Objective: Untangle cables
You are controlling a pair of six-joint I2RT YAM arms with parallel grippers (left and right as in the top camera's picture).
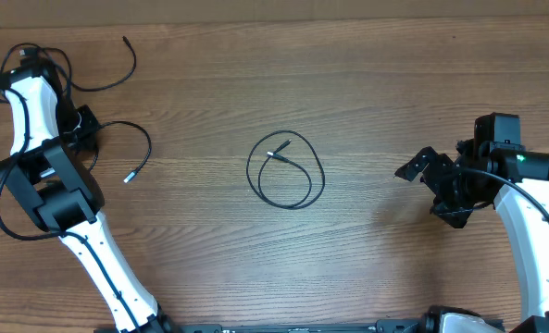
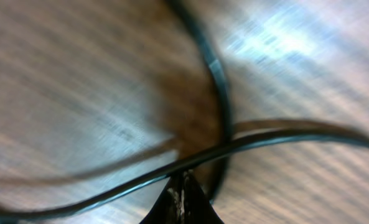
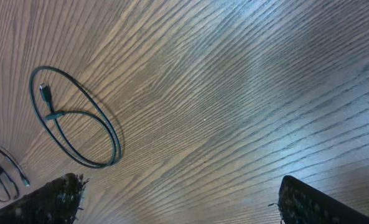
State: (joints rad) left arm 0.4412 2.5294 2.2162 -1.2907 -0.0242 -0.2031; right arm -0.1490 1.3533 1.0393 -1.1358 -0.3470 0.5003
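Note:
One thin black cable (image 1: 286, 172) lies in a loose loop mid-table, its silver-tipped plug inside the loop; it also shows in the right wrist view (image 3: 78, 118). A second cable (image 1: 143, 139) arcs from my left gripper (image 1: 89, 129) to a silver plug end on the table. A third cable (image 1: 117, 74) trails along the far left. In the left wrist view my left gripper (image 2: 183, 183) is shut, with a black cable (image 2: 109, 190) crossing right at its fingertips. My right gripper (image 1: 420, 192) is open and empty to the right of the loop, its fingers (image 3: 190, 202) wide apart above bare wood.
Thicker black arm wires (image 1: 4, 217) loop near the left arm's gripper at the far left edge. The wooden table (image 1: 376, 83) stretches between the arms. A bit of cable (image 3: 4, 171) shows at the lower left of the right wrist view.

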